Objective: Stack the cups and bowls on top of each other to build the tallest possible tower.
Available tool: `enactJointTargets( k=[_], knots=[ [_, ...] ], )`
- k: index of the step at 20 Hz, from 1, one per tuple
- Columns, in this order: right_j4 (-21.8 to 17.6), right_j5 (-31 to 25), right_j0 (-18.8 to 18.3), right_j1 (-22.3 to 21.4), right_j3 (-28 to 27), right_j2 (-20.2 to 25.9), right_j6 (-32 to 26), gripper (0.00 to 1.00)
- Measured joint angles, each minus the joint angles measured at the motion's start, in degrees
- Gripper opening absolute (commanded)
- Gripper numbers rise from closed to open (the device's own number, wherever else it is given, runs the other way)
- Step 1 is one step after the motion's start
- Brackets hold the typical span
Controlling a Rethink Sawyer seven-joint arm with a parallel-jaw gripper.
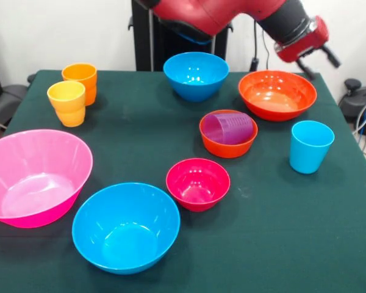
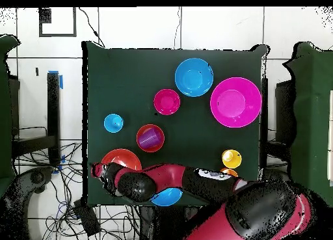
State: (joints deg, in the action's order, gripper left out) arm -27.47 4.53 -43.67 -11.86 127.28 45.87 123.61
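Observation:
The purple cup (image 1: 230, 128) lies on its side inside the small orange-red bowl (image 1: 227, 146) at mid-table; in the overhead view the cup (image 2: 151, 137) lies in that bowl (image 2: 140, 141). The small magenta bowl (image 1: 197, 183) stands alone in front of it. The light blue cup (image 1: 311, 146) stands upright to the right. The wide orange-red bowl (image 1: 277, 94) sits at the far right, and my gripper (image 1: 318, 60) hangs above its far right rim, holding nothing that I can see. In the overhead view my gripper (image 2: 97, 169) is beside this bowl (image 2: 121, 158).
One blue bowl (image 1: 196, 74) stands far centre, half under my arm in the overhead view (image 2: 167, 198). The other blue bowl (image 1: 125, 226) and the big pink bowl (image 1: 33, 177) sit near left. An orange cup (image 1: 80, 76) and a yellow-orange cup (image 1: 67, 101) stand upright far left.

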Motion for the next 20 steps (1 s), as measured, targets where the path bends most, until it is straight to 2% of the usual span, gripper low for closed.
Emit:
enactJointTargets(
  k=[3,5,9,13,20],
  knots=[
    [-1.05,-3.05,-4.33,6.0,0.84,4.98,0.0,1.0],
    [-1.59,-4.24,-5.86,8.74,1.67,7.16,0.0,1.0],
    [-2.07,-5.82,-7.51,11.75,3.79,10.26,0.0,1.0],
    [-2.06,-7.2,-9.06,11.58,6.75,13.92,0.0,1.0],
    [-1.76,-9.17,-11.99,8.24,9.59,18.39,0.0,1.0]
  ],
)
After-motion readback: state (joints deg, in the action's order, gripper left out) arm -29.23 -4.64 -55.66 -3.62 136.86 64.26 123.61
